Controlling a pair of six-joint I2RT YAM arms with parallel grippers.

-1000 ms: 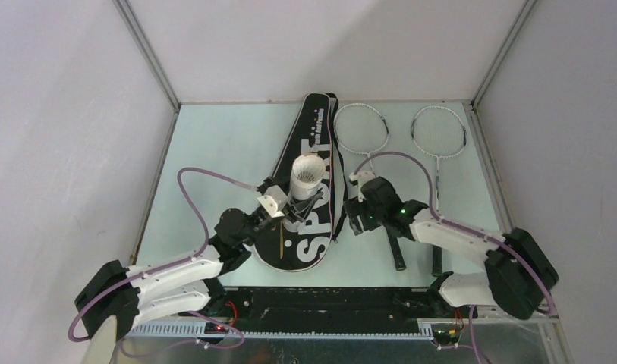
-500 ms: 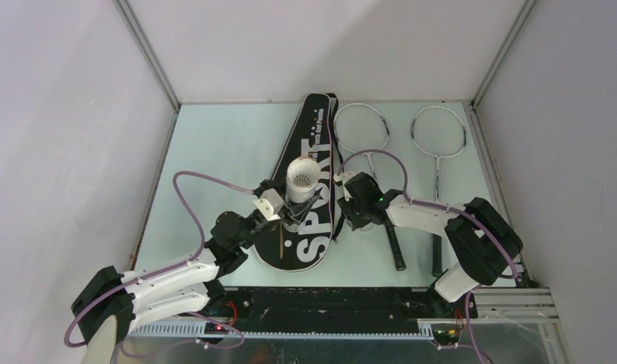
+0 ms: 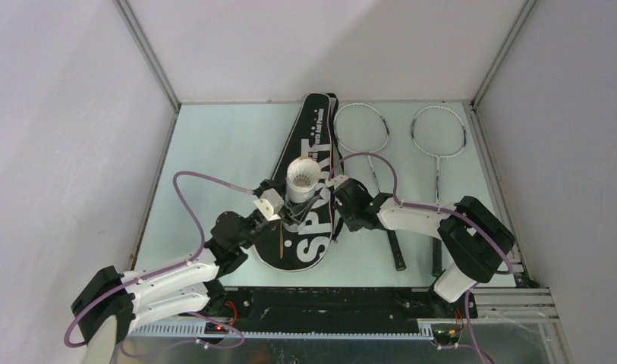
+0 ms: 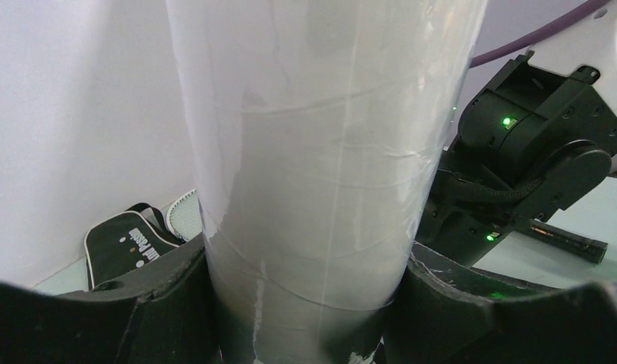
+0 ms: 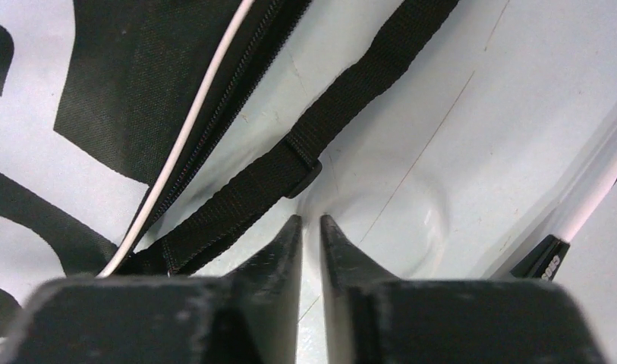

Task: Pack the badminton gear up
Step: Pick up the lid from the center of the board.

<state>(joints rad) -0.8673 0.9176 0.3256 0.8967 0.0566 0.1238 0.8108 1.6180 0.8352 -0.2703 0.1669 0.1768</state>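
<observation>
Bag [image 3: 314, 125] and rackets [image 3: 361, 129] on pale tabletop [image 3: 221, 152] between white walls [image 3: 328, 45]

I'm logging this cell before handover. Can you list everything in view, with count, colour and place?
bag: one, black with white "SPORT" lettering, flat mid-table, narrow end away from the arms
bag strap: one, black, on the table beside the bag's zipper edge
tube: one, white, upright over the bag
rackets: two, silver frames with black handles, side by side right of the bag, heads at the far end
table: one, pale green
left claw: black, closed around the tube's lower part
right claw: black, almost shut with the rim of a clear round lid between the fingers, tips down at the table just beside the strap
</observation>
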